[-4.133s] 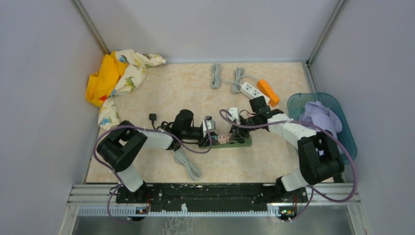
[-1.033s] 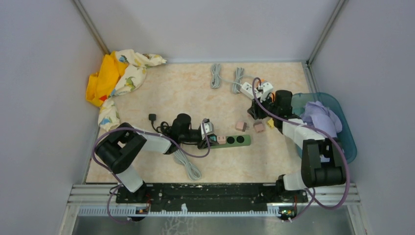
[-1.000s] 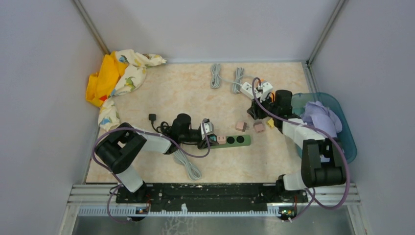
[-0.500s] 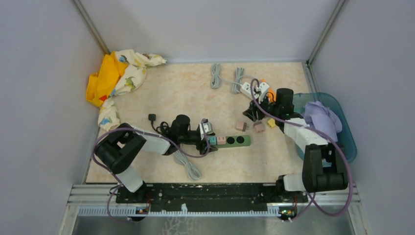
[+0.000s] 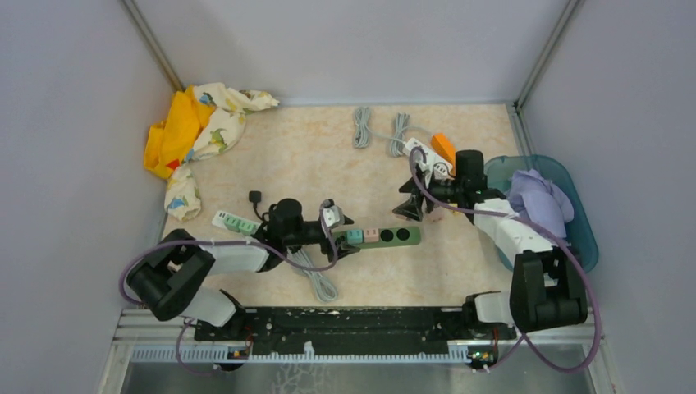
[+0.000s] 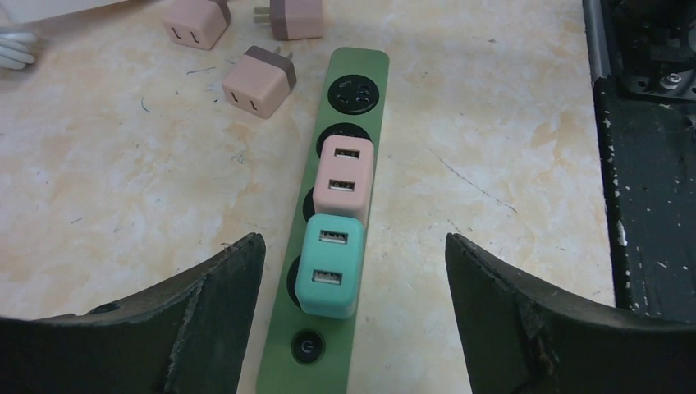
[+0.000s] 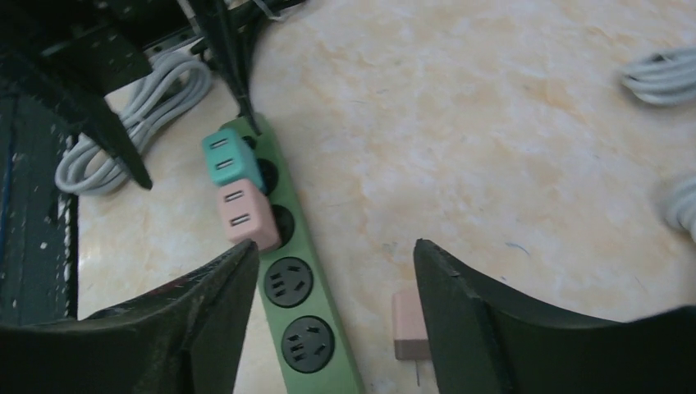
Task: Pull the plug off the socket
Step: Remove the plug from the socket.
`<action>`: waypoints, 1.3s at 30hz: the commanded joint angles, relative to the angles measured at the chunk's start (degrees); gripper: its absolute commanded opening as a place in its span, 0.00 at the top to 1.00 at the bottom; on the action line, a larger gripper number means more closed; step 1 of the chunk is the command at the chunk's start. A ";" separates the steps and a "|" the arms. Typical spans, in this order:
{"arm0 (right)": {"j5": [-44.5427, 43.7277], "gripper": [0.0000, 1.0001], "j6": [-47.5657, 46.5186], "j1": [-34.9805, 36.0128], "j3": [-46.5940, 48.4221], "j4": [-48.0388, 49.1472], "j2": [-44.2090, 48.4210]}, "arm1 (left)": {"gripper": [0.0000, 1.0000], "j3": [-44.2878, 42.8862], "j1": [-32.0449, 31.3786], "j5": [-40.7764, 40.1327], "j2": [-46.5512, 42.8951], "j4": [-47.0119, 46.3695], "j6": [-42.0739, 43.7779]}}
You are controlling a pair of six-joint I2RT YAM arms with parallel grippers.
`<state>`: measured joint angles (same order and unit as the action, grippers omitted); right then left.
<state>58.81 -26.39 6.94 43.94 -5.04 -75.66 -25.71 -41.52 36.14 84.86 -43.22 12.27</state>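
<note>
The socket is a green power strip (image 5: 402, 235) lying near the table's middle. A teal plug (image 6: 330, 264) and a pink plug (image 6: 345, 182) sit side by side in it; the two outlets at its far end are bare. My left gripper (image 5: 338, 225) hovers at the strip's switch end, open, with its fingers wide on either side of the teal plug (image 5: 354, 236) and touching nothing. My right gripper (image 5: 408, 203) hangs open just beyond the strip's other end, empty. From the right wrist I see the strip (image 7: 312, 313), both plugs (image 7: 238, 185) and the gap between my fingers (image 7: 335, 245).
Loose pink plugs (image 6: 258, 80) lie on the table beside the strip; one (image 7: 408, 335) is near my right fingers. A coiled grey cable (image 5: 316, 275) lies in front of the strip. A white power strip (image 5: 423, 152), an orange block (image 5: 444, 148), a teal basin (image 5: 579, 222) and crumpled cloth (image 5: 193, 131) lie further off.
My left gripper has opened and risen a little over the strip. My right gripper has opened wider and risen back, away from the strip.
</note>
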 commanded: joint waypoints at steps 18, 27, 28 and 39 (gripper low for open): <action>-15.15 0.40 -25.20 26.22 3.13 -9.46 -7.42 | 0.20 11.28 0.21 -5.18 -8.13 -9.63 0.07; -17.33 0.75 -26.17 27.60 4.68 -11.04 -9.06 | 0.28 8.22 0.21 -3.22 -5.44 -6.73 0.83; -17.47 0.78 -26.50 27.60 4.82 -11.45 -8.80 | 0.28 7.28 0.29 -2.65 -4.56 -5.79 1.07; -16.41 1.00 -30.46 27.56 7.45 -18.63 -8.55 | 0.26 8.55 0.24 0.67 5.10 -22.83 0.05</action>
<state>40.45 -54.04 33.98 47.51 -19.86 -84.64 -19.92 -41.41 33.78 85.97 -53.15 13.02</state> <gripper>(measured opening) 0.309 0.743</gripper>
